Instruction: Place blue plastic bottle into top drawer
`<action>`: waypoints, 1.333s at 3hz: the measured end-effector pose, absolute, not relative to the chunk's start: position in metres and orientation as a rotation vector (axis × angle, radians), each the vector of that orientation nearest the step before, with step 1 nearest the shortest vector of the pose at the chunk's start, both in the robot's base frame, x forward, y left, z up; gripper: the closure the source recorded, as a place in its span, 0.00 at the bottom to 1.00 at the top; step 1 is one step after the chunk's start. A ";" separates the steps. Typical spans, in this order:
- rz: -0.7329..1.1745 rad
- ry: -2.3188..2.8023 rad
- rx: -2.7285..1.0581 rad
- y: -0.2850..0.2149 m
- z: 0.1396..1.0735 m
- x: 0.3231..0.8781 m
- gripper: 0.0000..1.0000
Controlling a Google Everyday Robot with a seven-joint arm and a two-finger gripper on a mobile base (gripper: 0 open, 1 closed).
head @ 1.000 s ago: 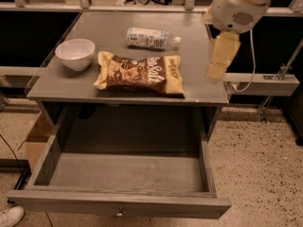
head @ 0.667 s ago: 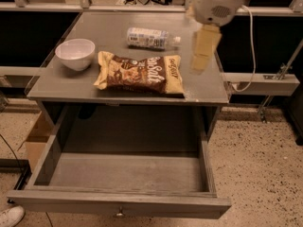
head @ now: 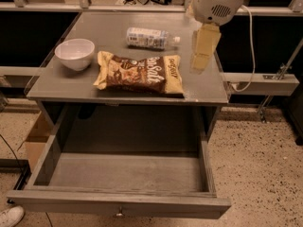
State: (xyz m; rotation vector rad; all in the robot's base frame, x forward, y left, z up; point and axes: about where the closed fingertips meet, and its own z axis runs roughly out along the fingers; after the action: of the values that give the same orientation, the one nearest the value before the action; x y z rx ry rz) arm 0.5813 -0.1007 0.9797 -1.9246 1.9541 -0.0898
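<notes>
Camera view, blue plastic bottle point(head: 150, 37) lying sideways, white cap, hand point(head: 199, 65) beside it.

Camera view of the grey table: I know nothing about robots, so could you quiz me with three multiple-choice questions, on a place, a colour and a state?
1. The gripper is:
A. on the floor
B. above the table's right side, right of the blue plastic bottle
C. under the table

2. The bowl is:
A. white
B. red
C. green

3. The top drawer is:
A. shut
B. pulled open and empty
C. open with the bottle inside

Answers:
1. B, it hangs over the tabletop past the bottle's cap end.
2. A, it is white, left of the chip bag.
3. B, its bare grey floor shows.
</notes>
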 end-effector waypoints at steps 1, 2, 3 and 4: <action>-0.107 1.982 -1.927 -0.099 0.978 0.611 0.00; -0.176 2.047 -1.982 -0.096 0.959 0.668 0.00; -0.248 2.068 -1.990 -0.089 0.948 0.717 0.00; -0.294 2.037 -1.934 -0.088 0.959 0.738 0.00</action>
State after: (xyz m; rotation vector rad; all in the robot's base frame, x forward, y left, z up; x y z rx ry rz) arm 0.7381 -0.0883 0.9590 -1.9345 2.0373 -0.2939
